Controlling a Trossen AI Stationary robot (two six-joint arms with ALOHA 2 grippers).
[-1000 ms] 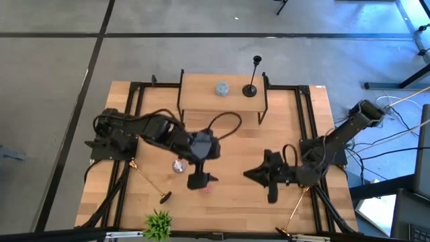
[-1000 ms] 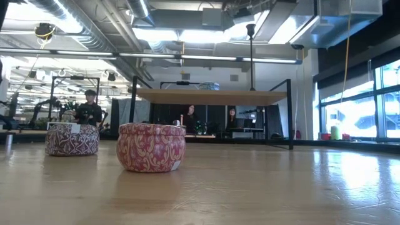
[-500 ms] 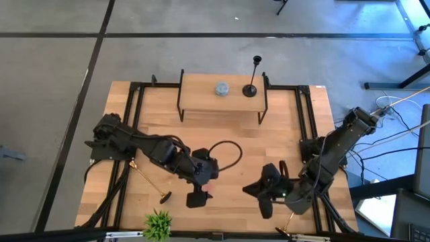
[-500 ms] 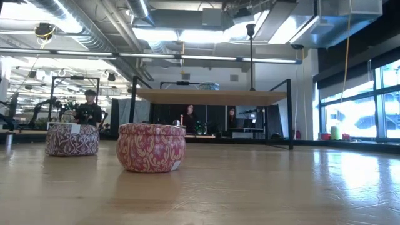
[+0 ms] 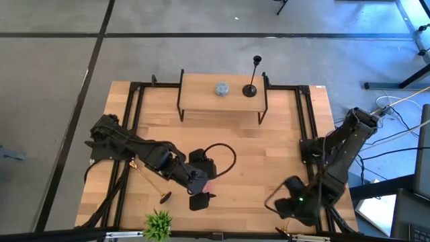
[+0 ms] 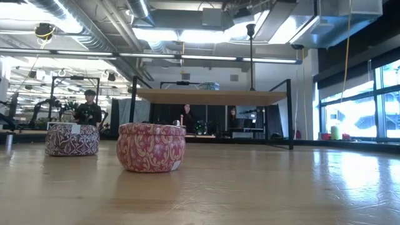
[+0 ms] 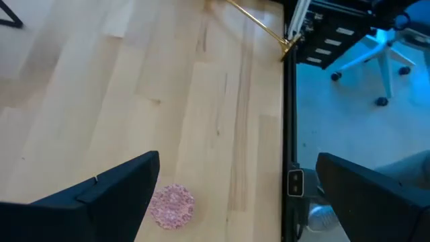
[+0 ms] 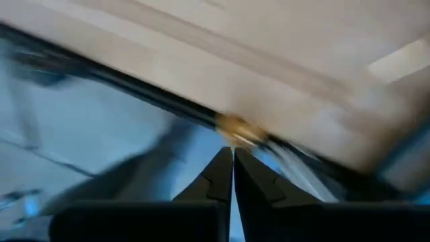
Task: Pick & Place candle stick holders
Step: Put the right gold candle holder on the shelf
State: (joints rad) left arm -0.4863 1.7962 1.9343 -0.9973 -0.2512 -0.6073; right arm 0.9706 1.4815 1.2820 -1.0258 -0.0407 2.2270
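Since a second ago, the right gripper (image 5: 285,208) has been swung from mid-table down to the near right corner, and the left gripper (image 5: 199,201) has been carried toward the near edge; the holders themselves have not been shifted. The right fingers are pressed together with nothing between them, and in the right wrist view they point at a small gold knob (image 8: 235,128) at the table's edge, which is judged to be an end of the gold holder (image 5: 295,207) lying partly under that arm. The left jaws are spread as wide as they go and are empty, with a pink patterned tin (image 7: 172,205) just beside one finger. A second gold holder (image 5: 148,180) lies flat near the left arm, its dark round base toward the near edge, and the black holder (image 5: 252,77) stands upright on the raised wooden shelf (image 5: 201,94) beside a small grey tin (image 5: 222,89). For a clean pick, the closed right fingers would need to be opened before descent and set across the thin stem, not along it, since a polished round rod is likely to roll or slip on smooth light wood. The stems are slender and glossy, and the tins are squat and floral.
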